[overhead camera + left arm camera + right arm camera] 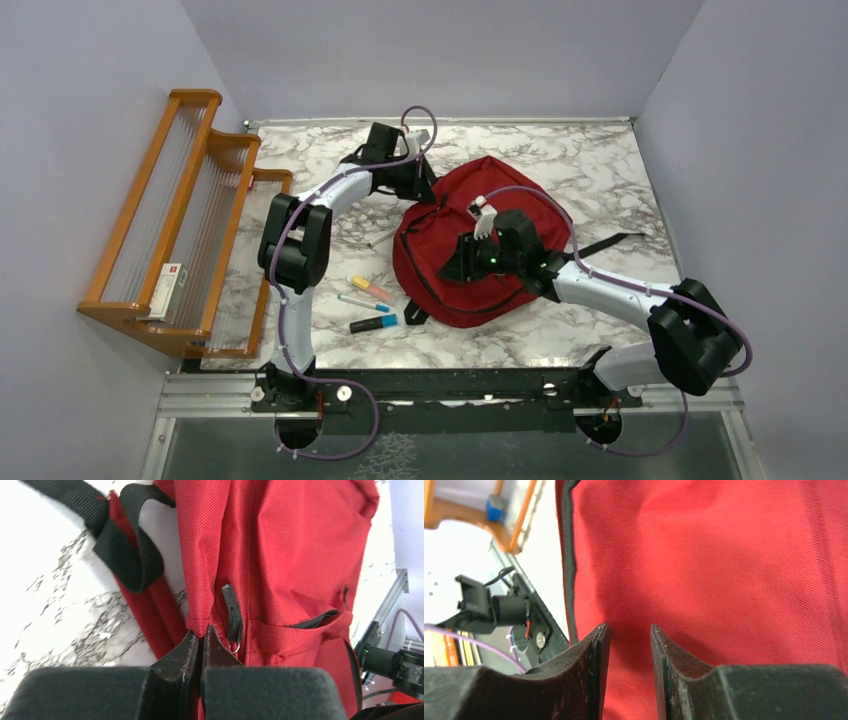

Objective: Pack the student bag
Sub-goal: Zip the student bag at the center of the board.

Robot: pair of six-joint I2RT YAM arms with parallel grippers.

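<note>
I pinch student bag (440, 285) edge with left gripper (201, 630) (likely to hold it steady); right gripper (628, 630) hangs unclenched over bag.

marble table (600, 170) holds the student bag (500, 172) and three markers (362, 302).

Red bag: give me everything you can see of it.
The bag is a red woven-fabric backpack with black straps and a black zipper pull on a small metal ring. It lies slack and flat on the table, between the arms. The left gripper is pinched shut on a seam edge at its far-left side. The right gripper hangs open over its middle, contact unclear.
</note>
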